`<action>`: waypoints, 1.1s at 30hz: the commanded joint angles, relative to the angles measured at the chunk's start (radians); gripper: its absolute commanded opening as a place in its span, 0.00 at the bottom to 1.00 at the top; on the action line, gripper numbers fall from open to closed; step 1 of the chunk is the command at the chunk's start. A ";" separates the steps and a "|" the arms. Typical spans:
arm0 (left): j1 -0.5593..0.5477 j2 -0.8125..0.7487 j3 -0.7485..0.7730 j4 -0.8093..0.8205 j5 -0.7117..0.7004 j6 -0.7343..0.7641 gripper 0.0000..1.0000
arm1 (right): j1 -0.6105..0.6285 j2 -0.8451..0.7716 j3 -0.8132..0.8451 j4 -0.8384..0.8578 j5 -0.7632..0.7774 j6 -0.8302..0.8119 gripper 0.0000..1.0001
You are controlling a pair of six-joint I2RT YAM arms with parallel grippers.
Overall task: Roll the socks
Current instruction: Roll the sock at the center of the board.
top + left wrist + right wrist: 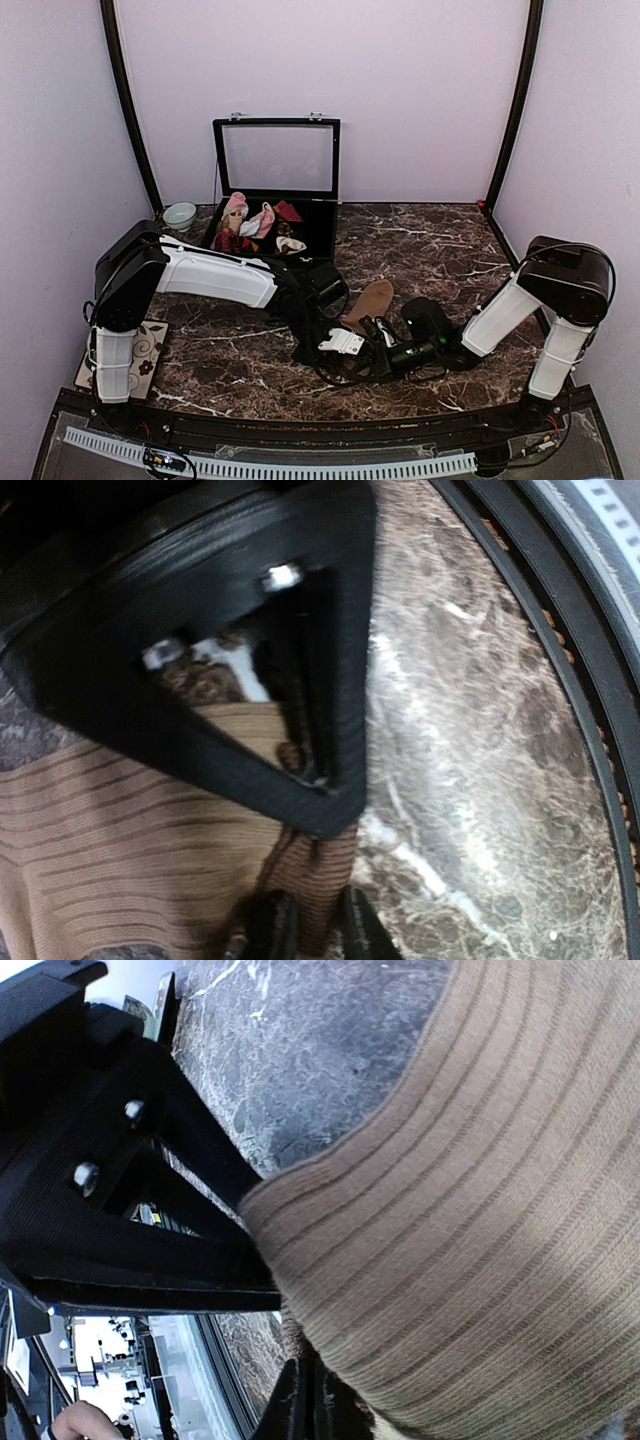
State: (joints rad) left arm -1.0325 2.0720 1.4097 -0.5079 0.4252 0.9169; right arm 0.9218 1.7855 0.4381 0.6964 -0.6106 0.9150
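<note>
Left gripper (312, 925) and right gripper (305, 1405) both pinch the near end of the tan sock (370, 300), whose length runs toward the far right.

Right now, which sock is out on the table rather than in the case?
The tan-brown ribbed sock, lying on the marble table; the pink, cream and red ones sit inside the open black case.

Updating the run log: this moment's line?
tan ribbed fabric sock | left gripper: shut on sock | right gripper: shut on sock
</note>
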 commanded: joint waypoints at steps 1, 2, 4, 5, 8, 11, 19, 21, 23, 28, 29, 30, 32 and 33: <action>-0.007 0.039 -0.011 -0.033 -0.097 -0.020 0.11 | -0.005 0.026 -0.039 -0.219 0.052 -0.027 0.08; -0.006 0.042 -0.011 -0.039 -0.100 -0.029 0.07 | -0.005 0.020 -0.034 -0.234 0.056 -0.035 0.09; -0.006 0.043 -0.018 -0.046 -0.105 -0.046 0.00 | -0.005 0.014 -0.027 -0.251 0.063 -0.046 0.11; -0.004 0.043 -0.020 -0.055 -0.100 -0.055 0.00 | -0.006 0.009 -0.025 -0.252 0.063 -0.051 0.14; 0.018 0.052 -0.001 -0.117 -0.023 -0.100 0.00 | -0.004 -0.028 -0.036 -0.249 0.091 -0.071 0.25; 0.058 0.073 0.045 -0.213 0.115 -0.144 0.00 | 0.005 -0.113 -0.066 -0.246 0.167 -0.107 0.33; 0.107 0.177 0.164 -0.469 0.397 -0.180 0.00 | 0.252 -0.464 -0.122 -0.363 0.678 -0.338 0.48; 0.107 0.188 0.183 -0.504 0.422 -0.186 0.00 | 0.307 -0.520 -0.112 -0.431 0.794 -0.379 0.59; 0.107 0.195 0.199 -0.524 0.436 -0.190 0.00 | 0.365 -0.576 -0.090 -0.505 0.920 -0.404 0.98; 0.107 0.253 0.301 -0.589 0.454 -0.197 0.00 | 0.466 -0.646 -0.041 -0.613 1.130 -0.412 0.99; 0.107 0.270 0.327 -0.602 0.451 -0.197 0.00 | 0.466 -0.660 -0.056 -0.620 1.187 -0.358 0.99; 0.107 0.286 0.351 -0.613 0.439 -0.200 0.00 | 0.466 -0.687 -0.077 -0.626 1.229 -0.293 0.99; 0.105 0.306 0.390 -0.619 0.407 -0.209 0.00 | 0.466 -0.778 -0.161 -0.563 1.251 -0.179 0.99; 0.105 0.307 0.402 -0.616 0.395 -0.217 0.00 | 0.464 -0.835 -0.220 -0.475 1.231 -0.200 0.99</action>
State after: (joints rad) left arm -0.9211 2.3592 1.7527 -1.0611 0.8547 0.7197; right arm 1.3823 1.0901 0.3477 0.1425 0.4671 0.5972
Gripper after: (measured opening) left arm 0.024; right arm 0.994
